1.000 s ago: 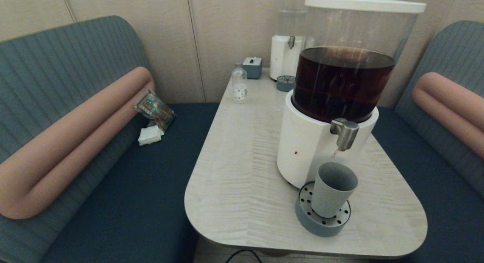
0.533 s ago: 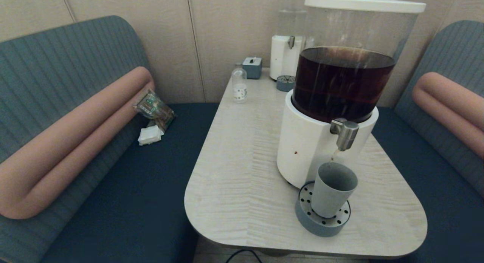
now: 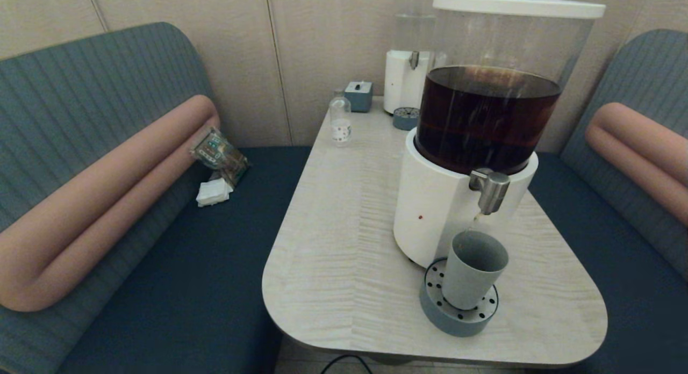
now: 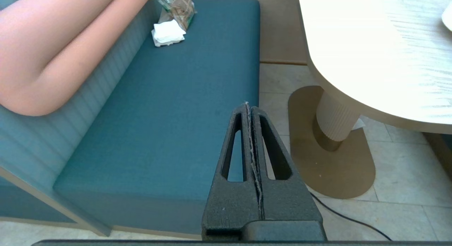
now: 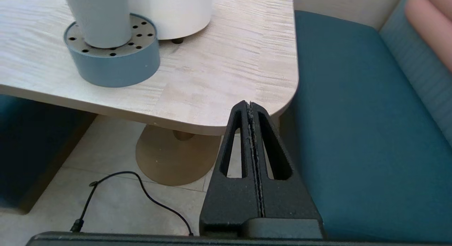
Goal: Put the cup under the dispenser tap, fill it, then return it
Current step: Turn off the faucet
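Cup (image 3: 473, 274): upright on drip tray (image 3: 438, 315), under tap (image 3: 490, 191), near right of table (image 3: 344, 229). Left gripper (image 4: 250, 108), right gripper (image 5: 250, 106): fingers together, empty, below table edge. Risk: high or off-centre grasp could tip cup, spilling contents

Place: a café or canteen booth is suggested.
Seating: teal upholstered benches (image 3: 97, 148) with pink roll bolsters (image 3: 107, 191) are set on both sides.
Counter: a pale wood-grain pedestal counter (image 3: 344, 229) is placed between them.
Drinks: two self-serve dispensers, one large with dark liquid (image 3: 484, 121), one smaller behind (image 3: 411, 57), are set out.
Floor: beige tiles (image 5: 116, 189) are laid.
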